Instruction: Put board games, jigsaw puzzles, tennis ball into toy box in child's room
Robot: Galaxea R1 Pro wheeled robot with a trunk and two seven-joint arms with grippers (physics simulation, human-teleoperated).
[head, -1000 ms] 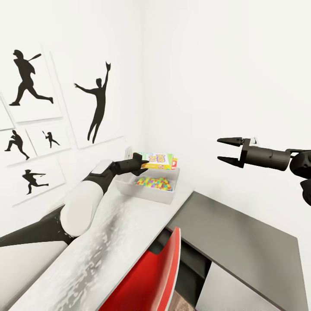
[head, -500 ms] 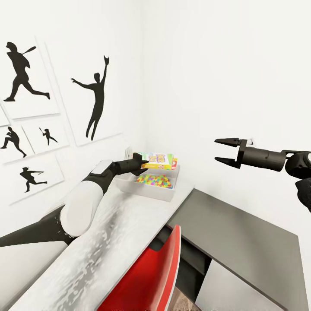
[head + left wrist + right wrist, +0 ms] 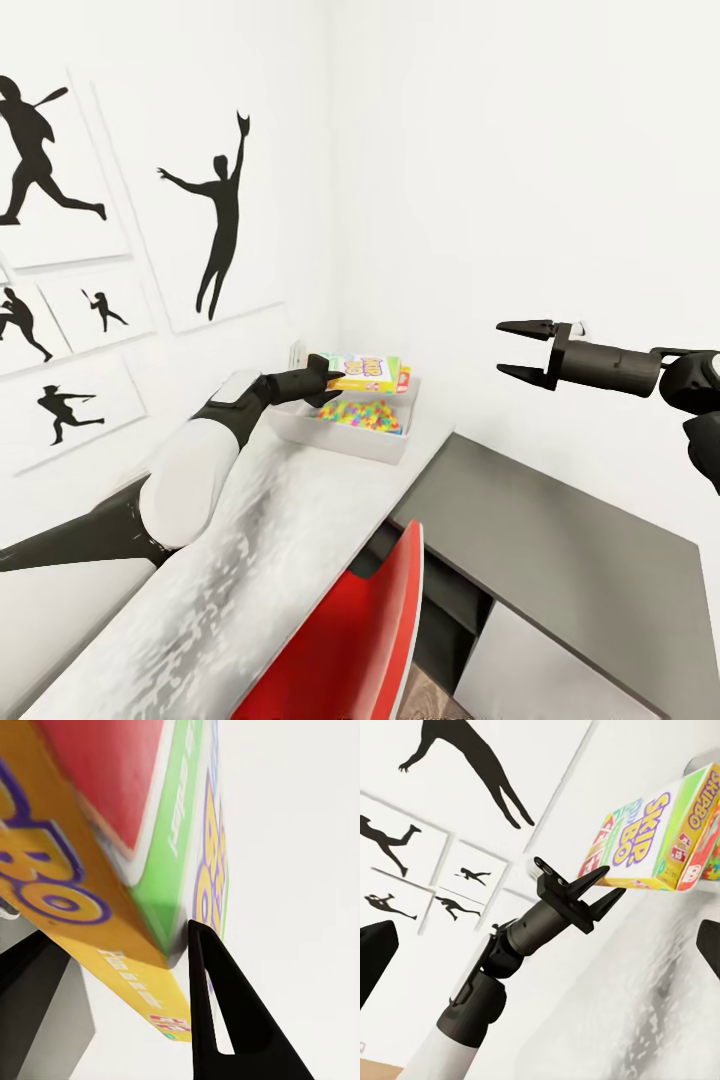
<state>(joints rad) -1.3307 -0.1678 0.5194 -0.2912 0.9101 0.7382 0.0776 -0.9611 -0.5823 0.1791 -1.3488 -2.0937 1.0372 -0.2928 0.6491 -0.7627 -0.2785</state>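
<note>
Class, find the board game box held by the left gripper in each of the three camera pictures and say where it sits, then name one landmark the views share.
Head view: the board game box sits mid-frame, above the toy box, at the left gripper.
Left wrist view: the box looms close between the fingers.
Right wrist view: the box is at upper right.
Shared landmark: the left gripper's dark fingers.

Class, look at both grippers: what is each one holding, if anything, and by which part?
The left gripper grips a board game box by its near edge, above the toy box. The right gripper is open, holding nothing.
</note>
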